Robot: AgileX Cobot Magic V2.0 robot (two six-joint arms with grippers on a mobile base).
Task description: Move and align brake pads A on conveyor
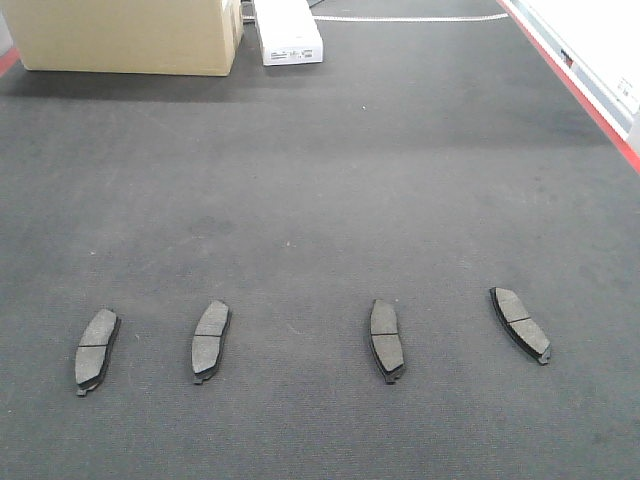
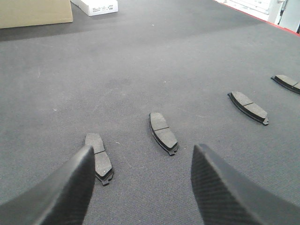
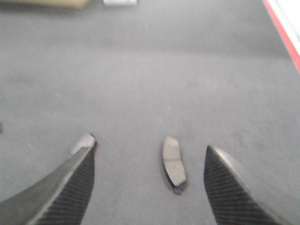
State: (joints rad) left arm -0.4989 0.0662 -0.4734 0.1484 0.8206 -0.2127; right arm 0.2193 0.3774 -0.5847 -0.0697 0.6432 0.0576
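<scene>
Several brake pads A lie in a loose row on the dark conveyor (image 1: 320, 180), grey faces up: the leftmost pad (image 1: 97, 350), a second pad (image 1: 211, 340), a third pad (image 1: 386, 340) and the rightmost pad (image 1: 520, 324), which is angled. Neither gripper shows in the front view. In the left wrist view my left gripper (image 2: 143, 147) is open above the belt, with the leftmost pad (image 2: 99, 159) beside its left finger (image 2: 61, 192). My right gripper (image 3: 149, 150) is open too. One pad (image 3: 174, 164) lies between its fingers, and another pad (image 3: 83, 142) is partly hidden behind the left one.
A cardboard box (image 1: 125, 35) and a white box (image 1: 288, 32) stand at the belt's far end. A red edge strip (image 1: 590, 100) runs along the right side, with a white surface beyond it.
</scene>
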